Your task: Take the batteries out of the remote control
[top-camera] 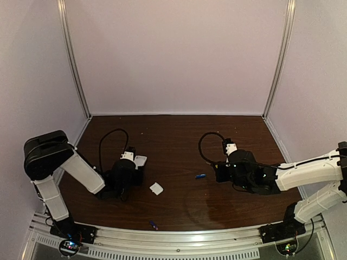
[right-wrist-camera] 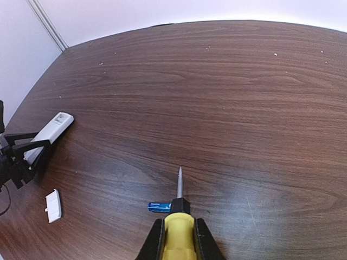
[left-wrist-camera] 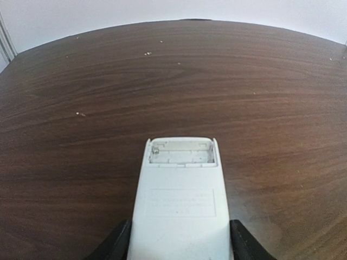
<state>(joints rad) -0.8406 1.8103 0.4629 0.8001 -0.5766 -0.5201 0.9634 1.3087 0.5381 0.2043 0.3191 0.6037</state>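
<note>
Remote (left-wrist-camera: 181,200) in L gripper (left-wrist-camera: 180,246), screwdriver (right-wrist-camera: 179,219) in R gripper (right-wrist-camera: 179,241).

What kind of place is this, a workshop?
Probably a small robot test booth, not a home: plain white walls box in a wooden table, and two robot arms are bolted to a metal rail at its edge.

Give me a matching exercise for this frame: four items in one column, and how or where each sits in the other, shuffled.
Items
1. remote control
2. screwdriver
3. cover piece
4. batteries

States
a. blue, loose on the table
b. clamped in the right gripper
c. clamped in the left gripper
d. white, loose on the table

Pairs: 1-c, 2-b, 3-d, 4-a
</note>
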